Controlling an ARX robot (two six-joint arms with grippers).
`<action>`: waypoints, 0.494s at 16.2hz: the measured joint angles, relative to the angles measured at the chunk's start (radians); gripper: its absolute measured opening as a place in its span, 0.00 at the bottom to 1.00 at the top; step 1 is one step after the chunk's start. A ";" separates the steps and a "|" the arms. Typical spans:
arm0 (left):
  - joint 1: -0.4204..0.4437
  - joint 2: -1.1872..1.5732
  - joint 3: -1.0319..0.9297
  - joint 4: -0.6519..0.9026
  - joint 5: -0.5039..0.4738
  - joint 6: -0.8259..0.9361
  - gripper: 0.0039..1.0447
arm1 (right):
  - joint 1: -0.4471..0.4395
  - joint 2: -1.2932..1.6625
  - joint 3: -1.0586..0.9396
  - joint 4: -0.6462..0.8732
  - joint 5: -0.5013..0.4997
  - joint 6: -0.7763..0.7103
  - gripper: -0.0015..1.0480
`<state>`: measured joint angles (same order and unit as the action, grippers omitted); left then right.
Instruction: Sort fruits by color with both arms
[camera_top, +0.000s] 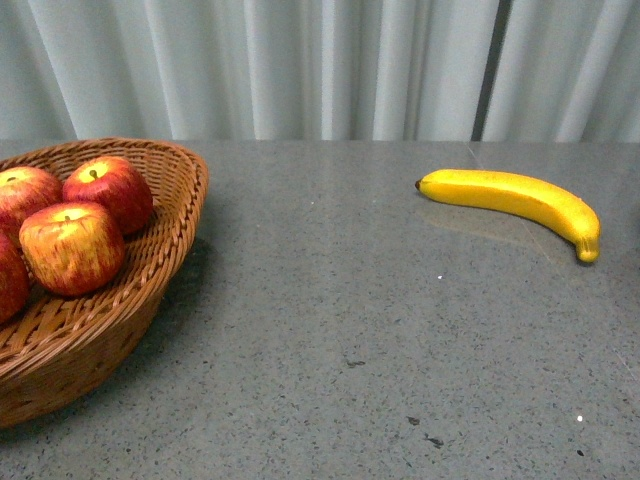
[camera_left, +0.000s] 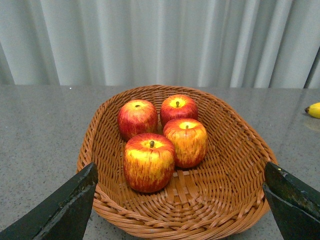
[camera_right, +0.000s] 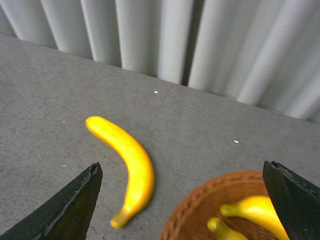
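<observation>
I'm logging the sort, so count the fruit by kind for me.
Red apples: 4, all in the wicker basket.
Yellow bananas: at least 2, one on the table, the rest partly hidden in a second basket.
Total: at least 6.

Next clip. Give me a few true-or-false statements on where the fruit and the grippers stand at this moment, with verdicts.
1. The apple basket holds four apples. True.
2. The left gripper is shut on an apple. False: its jaws stand wide apart and hold nothing.
3. One banana lies on the bare table. True.
4. The second basket, near the right gripper, is empty. False: yellow bananas show in it.
5. An apple lies on the table outside the baskets. False: none shows there in any view.
</observation>
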<state>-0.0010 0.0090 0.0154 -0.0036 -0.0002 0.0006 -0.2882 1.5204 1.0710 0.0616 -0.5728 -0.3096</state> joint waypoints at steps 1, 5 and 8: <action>0.000 0.000 0.000 0.000 0.000 0.000 0.94 | 0.061 0.056 0.034 0.005 0.005 0.012 0.94; 0.000 0.000 0.000 0.000 0.000 0.000 0.94 | 0.218 0.279 0.174 -0.017 0.020 0.030 0.94; 0.000 0.000 0.000 0.000 0.000 0.000 0.94 | 0.266 0.404 0.265 -0.017 0.004 0.029 0.94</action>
<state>-0.0010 0.0090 0.0154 -0.0040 -0.0002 0.0010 -0.0227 1.9247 1.3357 0.0444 -0.5690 -0.2802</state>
